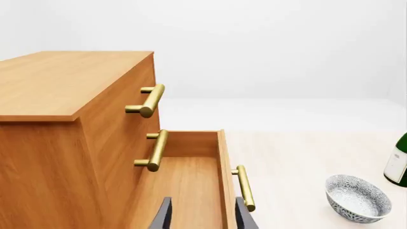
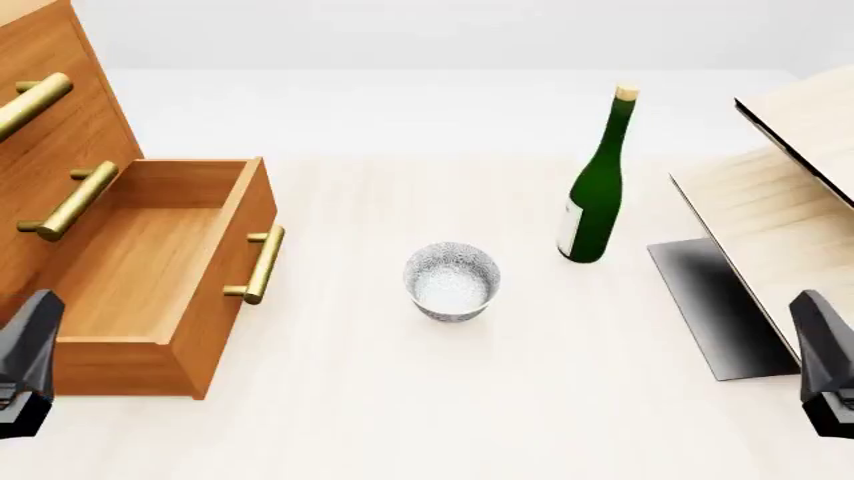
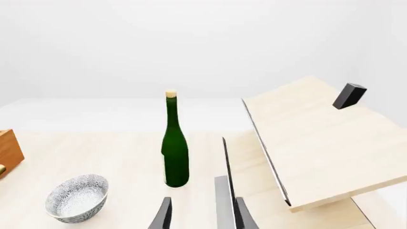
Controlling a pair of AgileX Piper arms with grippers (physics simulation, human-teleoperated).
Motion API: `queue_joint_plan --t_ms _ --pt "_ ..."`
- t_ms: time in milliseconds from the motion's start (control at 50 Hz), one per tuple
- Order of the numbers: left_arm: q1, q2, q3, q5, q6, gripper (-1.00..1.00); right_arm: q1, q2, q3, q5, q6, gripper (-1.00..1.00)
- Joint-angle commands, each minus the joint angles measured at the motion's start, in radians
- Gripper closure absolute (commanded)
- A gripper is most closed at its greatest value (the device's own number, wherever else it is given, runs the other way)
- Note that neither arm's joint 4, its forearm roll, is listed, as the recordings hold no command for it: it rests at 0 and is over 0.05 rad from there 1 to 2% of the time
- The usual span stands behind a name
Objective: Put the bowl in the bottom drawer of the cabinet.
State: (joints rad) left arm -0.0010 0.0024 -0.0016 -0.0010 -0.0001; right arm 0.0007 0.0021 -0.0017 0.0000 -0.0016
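Note:
The speckled white bowl (image 2: 453, 281) stands upright on the table's middle, also in the left wrist view (image 1: 358, 198) and the right wrist view (image 3: 76, 198). The orange-brown cabinet (image 2: 47, 120) stands at the left, its bottom drawer (image 2: 140, 265) pulled out and nothing inside it (image 1: 184, 183). My left gripper (image 2: 27, 355) hangs near the drawer's near corner, open (image 1: 203, 220) and holding nothing. My right gripper (image 2: 821, 360) stays at the right edge, open (image 3: 203, 220) with nothing between its fingers. Both are well apart from the bowl.
A green bottle (image 2: 595, 190) stands upright right of and behind the bowl. Pale light-wood furniture (image 2: 787, 190) with a black panel (image 2: 714, 305) fills the right side. Brass handles (image 1: 150, 100) stick out from the upper drawer fronts above the pulled-out drawer.

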Motion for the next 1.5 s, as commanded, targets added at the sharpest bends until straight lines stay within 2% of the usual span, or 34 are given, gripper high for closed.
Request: queue_joint_plan --t_ms 20,220,280,380,400,460,500,560,880,1000,1040,1100,1240,1260,1320,1500 --pt "-0.003 0.006 -0.002 -0.005 -0.002 -1.0 0.002 0.004 -0.004 0.001 -0.005 -1.0" --pt "-0.007 0.0 0.0 -0.005 -0.003 -1.0 0.001 0.002 -0.002 0.001 -0.004 -1.0" --pt "-0.071 -0.002 -0.012 -0.013 0.004 -1.0 0.001 0.002 -0.001 0.001 -0.004 -1.0" --pt "-0.098 -0.002 0.001 -0.049 -0.004 -1.0 0.001 0.001 0.0 0.001 -0.004 -1.0" --pt "-0.161 -0.002 -0.037 -0.028 -0.002 -1.0 0.001 0.001 0.0 0.001 -0.004 -1.0" --pt "-0.242 -0.002 0.001 -0.079 0.025 -1.0 0.001 0.001 0.0 0.001 -0.004 -1.0" --pt "-0.255 -0.002 0.001 -0.078 0.021 -1.0 0.001 0.001 0.0 0.001 -0.004 -1.0" --pt "-0.329 -0.002 -0.004 -0.082 0.043 -1.0 0.001 0.001 0.0 0.0 -0.004 -1.0" --pt "-0.573 -0.002 -0.084 -0.029 0.123 -1.0 0.001 0.002 0.0 0.0 -0.004 -1.0" --pt "-0.65 -0.002 -0.11 0.011 0.123 -1.0 0.001 0.003 0.0 -0.001 -0.004 -1.0" --pt "-0.675 -0.002 -0.13 0.009 0.077 -1.0 0.001 0.003 0.0 -0.001 -0.004 -1.0" --pt "-0.723 -0.002 -0.145 0.019 0.08 -1.0 0.001 0.003 0.0 -0.002 -0.004 -1.0" --pt "-0.744 -0.002 -0.181 0.059 0.084 -1.0 0.001 0.004 -0.001 -0.002 -0.004 -1.0" --pt "-0.757 -0.001 -0.187 0.068 0.101 -1.0 0.001 0.004 -0.001 -0.001 -0.004 -1.0" --pt "-0.76 0.017 -0.218 0.094 0.084 -1.0 0.001 0.004 -0.001 -0.001 -0.004 -1.0" --pt "-0.837 0.184 -0.298 0.024 0.11 -1.0 0.001 0.004 -0.001 -0.001 -0.004 -1.0"
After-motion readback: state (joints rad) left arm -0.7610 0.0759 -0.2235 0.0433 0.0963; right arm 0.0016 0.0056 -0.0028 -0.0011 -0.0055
